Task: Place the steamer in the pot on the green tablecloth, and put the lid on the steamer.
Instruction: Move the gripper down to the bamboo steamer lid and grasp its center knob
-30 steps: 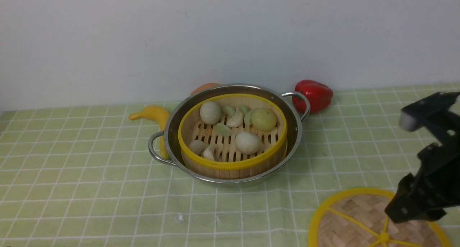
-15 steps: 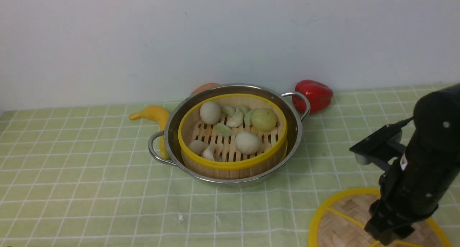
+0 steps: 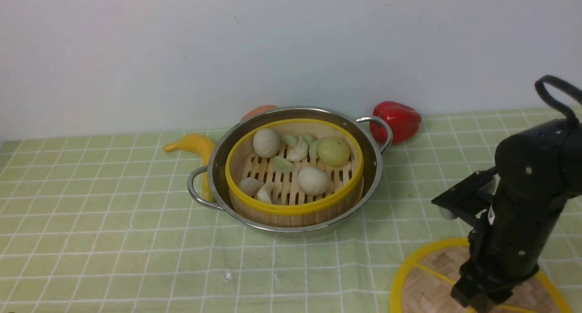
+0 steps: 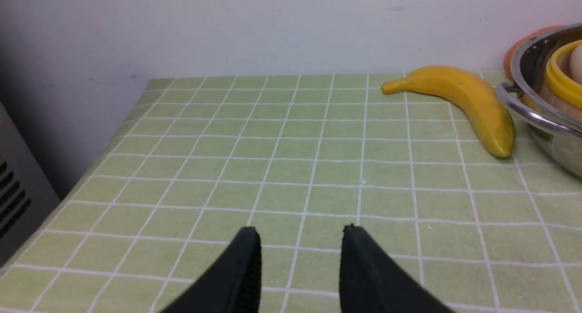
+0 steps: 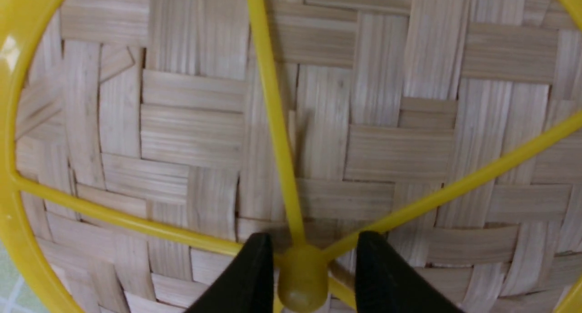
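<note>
— Status on the right hand (image 5: pixel 313 234)?
— I have it pointing down over the lid (image 5: pixel 391 144), jaws parted astride the centre knob (image 5: pixel 302 276), gripping nothing.
— Left hand (image 4: pixel 300 231)?
— Low over the green tablecloth (image 3: pixel 113 222), parted, empty.
— Steamer (image 3: pixel 294 208)?
— Seated in the pot (image 3: pixel 218 158), uncovered, well apart from the lid. Banana (image 4: pixel 464 94) and red pepper (image 3: pixel 396 119) flank the pot.

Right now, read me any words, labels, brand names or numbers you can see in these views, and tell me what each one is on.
No readable text in any view.
A small white sticker on the right arm: too small and blurred to read.
The pot, steamer, lid, banana and green tablecloth: no print or marks visible.
</note>
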Robot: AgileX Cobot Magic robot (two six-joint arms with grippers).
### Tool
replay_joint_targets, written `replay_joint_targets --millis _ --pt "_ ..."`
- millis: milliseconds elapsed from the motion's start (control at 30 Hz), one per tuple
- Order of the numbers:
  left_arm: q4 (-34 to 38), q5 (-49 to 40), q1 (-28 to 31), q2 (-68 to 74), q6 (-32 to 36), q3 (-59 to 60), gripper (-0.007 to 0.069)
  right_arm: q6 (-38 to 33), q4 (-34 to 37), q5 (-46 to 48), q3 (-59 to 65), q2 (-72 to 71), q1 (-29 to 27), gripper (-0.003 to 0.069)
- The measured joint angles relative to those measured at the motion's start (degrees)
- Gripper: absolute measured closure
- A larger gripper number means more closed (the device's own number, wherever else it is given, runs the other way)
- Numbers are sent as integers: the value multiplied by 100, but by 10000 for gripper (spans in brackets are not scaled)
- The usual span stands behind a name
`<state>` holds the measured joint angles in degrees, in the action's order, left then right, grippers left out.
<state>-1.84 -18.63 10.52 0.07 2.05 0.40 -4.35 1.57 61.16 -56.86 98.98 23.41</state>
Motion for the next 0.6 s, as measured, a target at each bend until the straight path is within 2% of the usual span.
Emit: replay_joint_targets --millis 33,67,133,300,467,600 --pt "0 0 0 0 0 0 382 15 0 0 0 0 0 425" --pt "0 0 0 0 0 0 382 155 33 47 -6 0 0 480" --pt "0 0 0 0 0 0 382 290 40 75 -19 0 0 513" --pt "0 0 0 0 0 0 382 768 -69 99 -12 -85 1 513" --pt "0 0 0 0 0 0 382 1304 -569 193 20 -785 1 513" --pt "0 0 0 0 0 0 382 1381 -853 239 -125 -1355 1 513"
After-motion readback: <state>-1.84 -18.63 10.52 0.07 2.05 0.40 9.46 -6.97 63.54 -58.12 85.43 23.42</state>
